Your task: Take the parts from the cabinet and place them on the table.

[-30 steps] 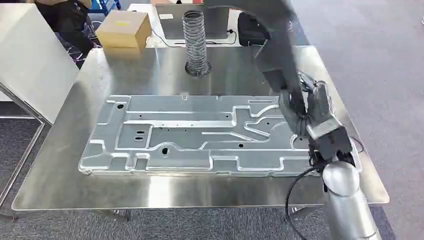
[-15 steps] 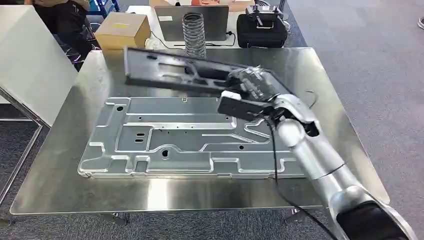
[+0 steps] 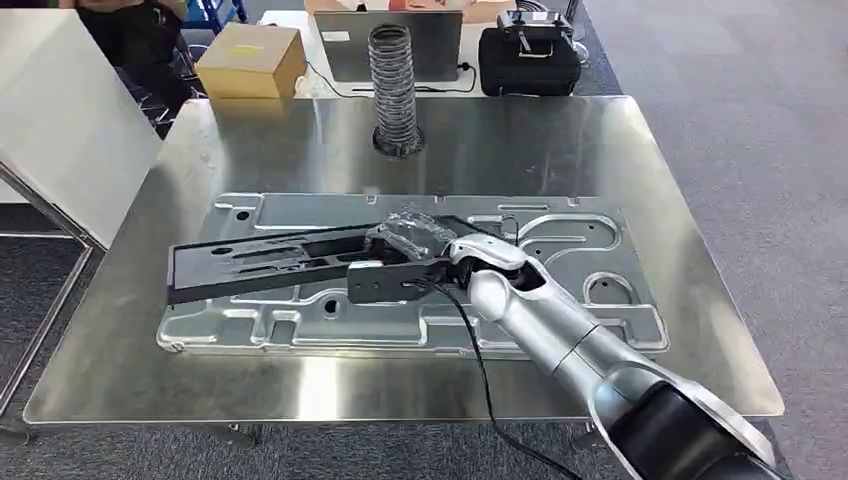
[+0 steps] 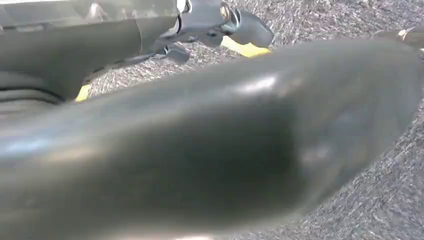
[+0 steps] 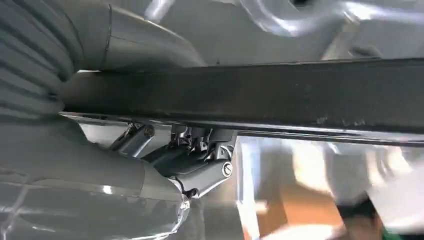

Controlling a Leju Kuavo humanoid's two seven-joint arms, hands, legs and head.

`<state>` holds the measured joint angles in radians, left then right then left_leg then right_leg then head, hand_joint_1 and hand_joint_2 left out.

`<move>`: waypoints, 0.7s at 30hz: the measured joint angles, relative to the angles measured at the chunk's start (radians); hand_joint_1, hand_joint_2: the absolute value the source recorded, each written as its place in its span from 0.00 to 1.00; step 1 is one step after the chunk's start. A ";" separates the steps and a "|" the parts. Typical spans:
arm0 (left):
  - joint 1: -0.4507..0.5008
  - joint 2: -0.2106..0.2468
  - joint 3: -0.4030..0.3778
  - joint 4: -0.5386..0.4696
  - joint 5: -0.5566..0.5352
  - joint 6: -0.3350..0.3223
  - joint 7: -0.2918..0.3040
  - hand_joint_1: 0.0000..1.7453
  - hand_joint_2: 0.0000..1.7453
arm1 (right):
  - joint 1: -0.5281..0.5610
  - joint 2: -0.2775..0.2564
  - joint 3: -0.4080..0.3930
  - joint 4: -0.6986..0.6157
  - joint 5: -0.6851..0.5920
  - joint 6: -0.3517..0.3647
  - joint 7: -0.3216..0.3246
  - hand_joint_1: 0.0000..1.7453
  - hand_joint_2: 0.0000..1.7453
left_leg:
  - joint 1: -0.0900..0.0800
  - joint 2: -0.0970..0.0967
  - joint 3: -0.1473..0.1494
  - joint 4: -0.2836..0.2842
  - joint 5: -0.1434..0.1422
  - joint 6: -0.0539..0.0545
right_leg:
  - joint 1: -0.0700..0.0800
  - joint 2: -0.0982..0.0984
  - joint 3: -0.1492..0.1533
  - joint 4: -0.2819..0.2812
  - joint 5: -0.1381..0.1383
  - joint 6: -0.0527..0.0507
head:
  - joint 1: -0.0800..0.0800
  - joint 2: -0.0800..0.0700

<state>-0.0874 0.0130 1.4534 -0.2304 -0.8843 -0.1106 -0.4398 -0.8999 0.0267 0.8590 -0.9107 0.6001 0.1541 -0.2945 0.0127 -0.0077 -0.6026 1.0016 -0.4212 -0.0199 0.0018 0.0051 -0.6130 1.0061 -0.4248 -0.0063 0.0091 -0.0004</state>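
Note:
A long flat black part (image 3: 262, 262) with cut-outs lies low across the big silver stamped plate (image 3: 560, 250) on the steel table (image 3: 120, 370). My right hand (image 3: 408, 240) grips the black part a little right of its middle, the arm reaching in from the lower right. In the right wrist view the thumb and fingers (image 5: 195, 170) clamp the black part's edge (image 5: 300, 95), with the silver plate (image 5: 280, 30) close behind it. I cannot tell whether part and plate touch. My left hand (image 4: 215, 22) hangs above the carpet, holding nothing, its fingers apart.
A ribbed metal hose (image 3: 393, 90) stands upright at the table's back. Behind it are a cardboard box (image 3: 250, 58), a grey device (image 3: 345, 45) and a black case (image 3: 528, 58). A white panel (image 3: 60, 120) leans at the left, and a person (image 3: 130, 30) stands at the far left.
My right arm has swung the black part down from above the table's back to low over the silver plate, further left and nearer the front. The plate has not moved.

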 joint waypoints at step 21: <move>0.006 -0.006 -0.006 0.000 -0.012 -0.047 -0.025 0.00 1.00 | -0.037 0.002 0.076 0.344 -0.020 -0.009 0.064 0.00 0.00 | 0.006 0.001 0.006 0.012 -0.009 0.037 | -0.013 -0.002 -0.110 0.289 -0.164 0.044 | 0.001 0.000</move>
<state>-0.0818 0.0069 1.4469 -0.2300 -0.8965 -0.1572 -0.4650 -0.9367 0.0290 0.9354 -0.5672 0.5798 0.1449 -0.2304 0.0184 -0.0069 -0.5966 1.0137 -0.4300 0.0171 -0.0111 0.0031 -0.7227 1.2953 -0.5889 0.0372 0.0103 -0.0004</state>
